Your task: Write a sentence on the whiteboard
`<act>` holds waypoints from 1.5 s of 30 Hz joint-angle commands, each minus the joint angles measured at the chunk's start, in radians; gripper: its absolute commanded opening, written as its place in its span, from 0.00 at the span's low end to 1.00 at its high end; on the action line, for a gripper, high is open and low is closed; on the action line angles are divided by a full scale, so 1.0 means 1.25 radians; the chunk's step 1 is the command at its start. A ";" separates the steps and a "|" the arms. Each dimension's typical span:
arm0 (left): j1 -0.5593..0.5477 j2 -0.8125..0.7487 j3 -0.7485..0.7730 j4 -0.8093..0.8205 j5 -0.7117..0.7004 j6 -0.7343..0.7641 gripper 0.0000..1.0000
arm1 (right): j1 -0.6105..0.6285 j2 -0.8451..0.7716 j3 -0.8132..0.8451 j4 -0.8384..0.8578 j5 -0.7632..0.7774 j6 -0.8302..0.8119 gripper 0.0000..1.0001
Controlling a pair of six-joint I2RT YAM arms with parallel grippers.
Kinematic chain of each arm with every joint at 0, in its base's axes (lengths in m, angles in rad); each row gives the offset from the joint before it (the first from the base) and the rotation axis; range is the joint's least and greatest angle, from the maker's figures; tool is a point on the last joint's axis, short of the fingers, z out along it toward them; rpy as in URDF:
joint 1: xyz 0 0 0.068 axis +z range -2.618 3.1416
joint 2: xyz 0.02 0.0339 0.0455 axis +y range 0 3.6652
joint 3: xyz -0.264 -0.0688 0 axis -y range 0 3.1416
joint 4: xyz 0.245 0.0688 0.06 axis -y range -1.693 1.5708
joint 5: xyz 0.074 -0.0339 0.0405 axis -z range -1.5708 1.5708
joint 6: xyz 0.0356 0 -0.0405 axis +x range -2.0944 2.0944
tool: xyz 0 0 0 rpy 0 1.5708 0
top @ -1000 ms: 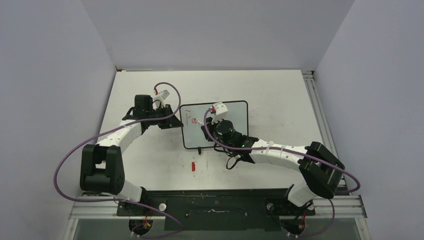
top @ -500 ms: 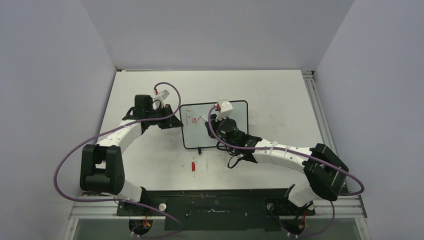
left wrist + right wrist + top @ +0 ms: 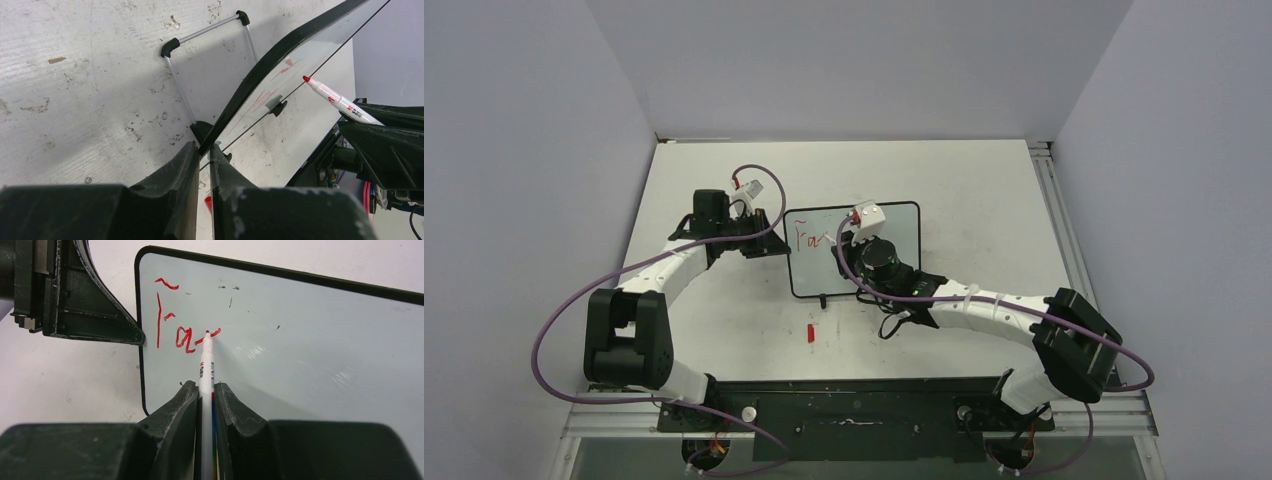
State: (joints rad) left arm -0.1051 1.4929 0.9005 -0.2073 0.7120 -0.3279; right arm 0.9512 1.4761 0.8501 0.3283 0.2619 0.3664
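Observation:
The whiteboard (image 3: 812, 268) stands tilted on the table, its black frame (image 3: 280, 55) propped by a wire stand (image 3: 210, 30). My left gripper (image 3: 776, 246) is shut on the board's left edge, and the frame runs in between its fingertips (image 3: 202, 150). My right gripper (image 3: 205, 387) is shut on a white marker (image 3: 206, 365) with a red tip. The tip is just off the board, over the end of the sentence (image 3: 175, 325), which reads "Fa" plus a short stroke in red. From the left wrist view the marker (image 3: 340, 102) shows past the board's edge.
A red marker cap (image 3: 810, 333) lies on the scuffed white tabletop (image 3: 984, 210) in front of the board. The left gripper's black body (image 3: 95, 305) sits close to the board's upper left corner. Grey walls enclose the table on three sides.
My right gripper has shifted slightly right along the board with the marker, adding a short red stroke after "Fa". The left arm and the board have not moved.

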 commanded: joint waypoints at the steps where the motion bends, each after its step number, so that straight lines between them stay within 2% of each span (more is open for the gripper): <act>1: -0.006 -0.010 0.030 -0.004 0.018 0.001 0.08 | 0.005 -0.015 0.037 0.047 0.001 -0.022 0.05; 19: -0.006 -0.012 0.030 -0.004 0.020 0.001 0.08 | -0.002 0.044 0.069 0.046 0.012 -0.019 0.05; 45: -0.006 -0.014 0.030 -0.005 0.021 0.000 0.08 | 0.004 0.020 -0.027 0.029 0.029 0.039 0.05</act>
State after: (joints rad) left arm -0.1051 1.4929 0.9005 -0.2119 0.6998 -0.3279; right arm 0.9562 1.5269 0.8444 0.3672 0.2649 0.3988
